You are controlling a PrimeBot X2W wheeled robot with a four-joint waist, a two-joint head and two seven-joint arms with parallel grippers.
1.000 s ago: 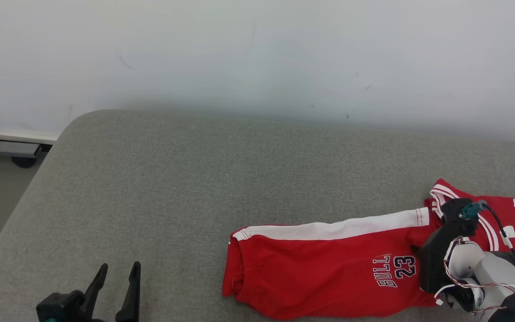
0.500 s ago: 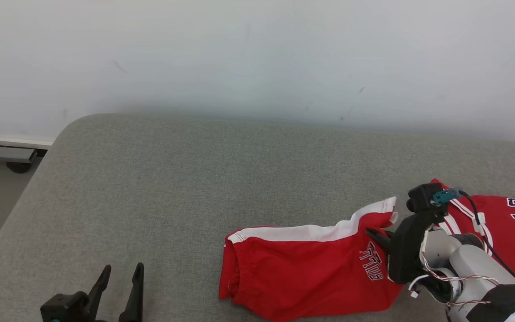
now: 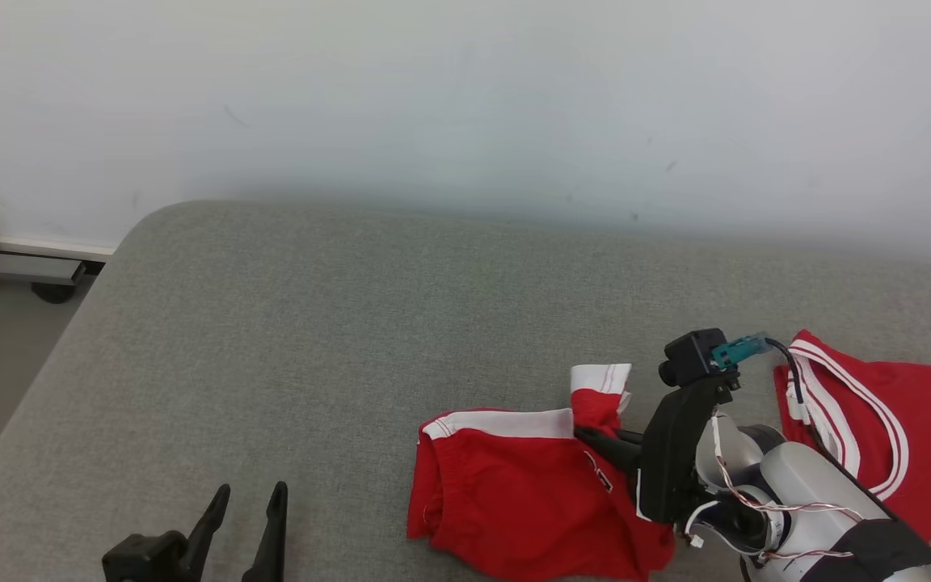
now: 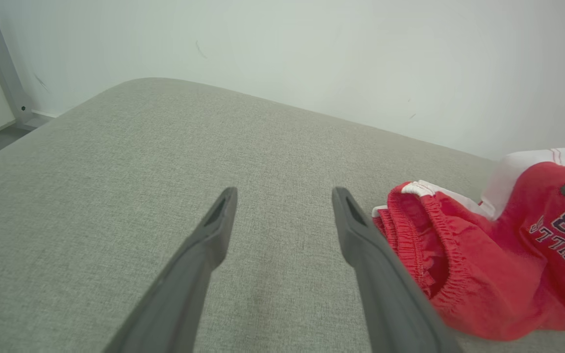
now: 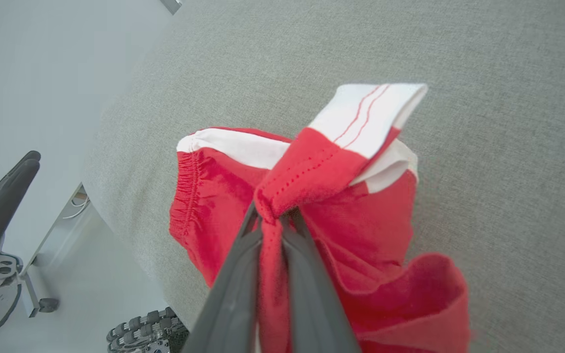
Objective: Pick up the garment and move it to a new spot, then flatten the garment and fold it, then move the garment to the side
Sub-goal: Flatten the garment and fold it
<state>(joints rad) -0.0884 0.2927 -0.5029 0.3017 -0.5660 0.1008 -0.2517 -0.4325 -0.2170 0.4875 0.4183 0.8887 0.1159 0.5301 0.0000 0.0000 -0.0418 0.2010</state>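
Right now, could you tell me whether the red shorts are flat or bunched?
Bunched: the right gripper pinches one leg of the red shorts, raised and crumpled.

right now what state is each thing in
shorts, bunched, one leg hem pinched and raised
jersey, lying folded, not held
right gripper, shut on shorts
left gripper, open, empty
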